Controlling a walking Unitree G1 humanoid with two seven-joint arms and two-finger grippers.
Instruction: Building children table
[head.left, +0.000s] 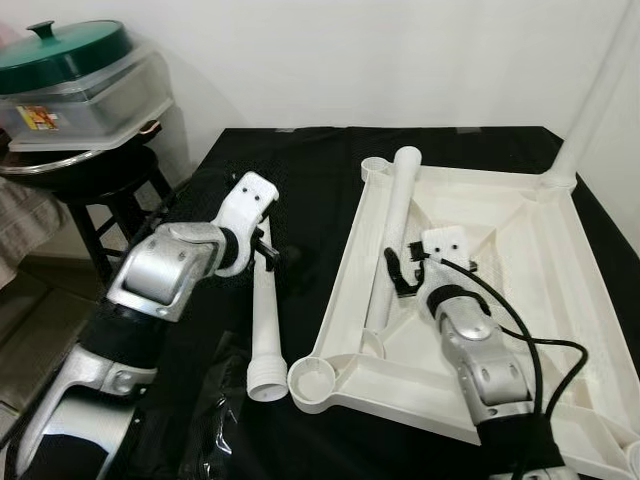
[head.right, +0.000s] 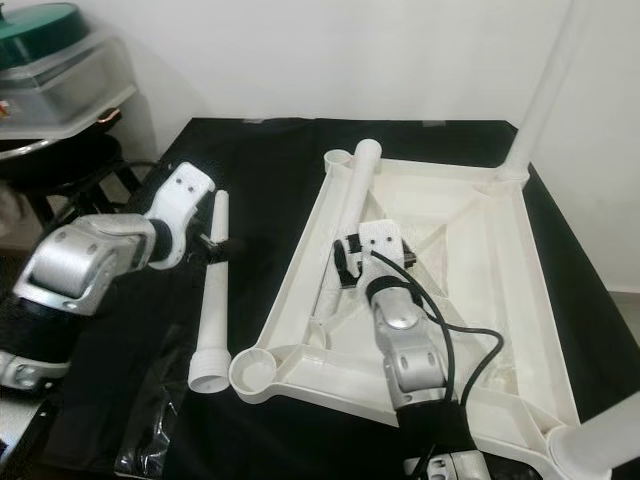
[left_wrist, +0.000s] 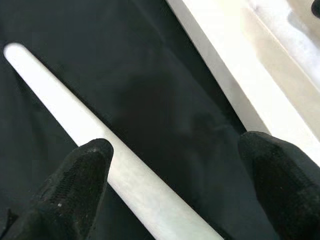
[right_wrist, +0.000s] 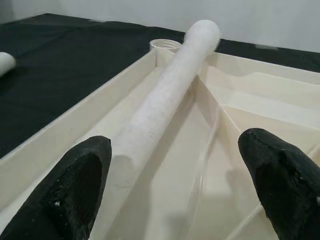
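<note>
A plain white wall (head.left: 330, 60) fills the top of the frame behind a table covered in black cloth (head.left: 300, 160), while at the upper left a dark stool (head.left: 115, 195) carries a clear lidded container (head.left: 90, 100) with a green lid (head.left: 65, 45) on top.

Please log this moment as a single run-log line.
left gripper: open, over loose table leg on black cloth | right gripper: open, at second leg lying in upturned tabletop | nothing grasped
</note>
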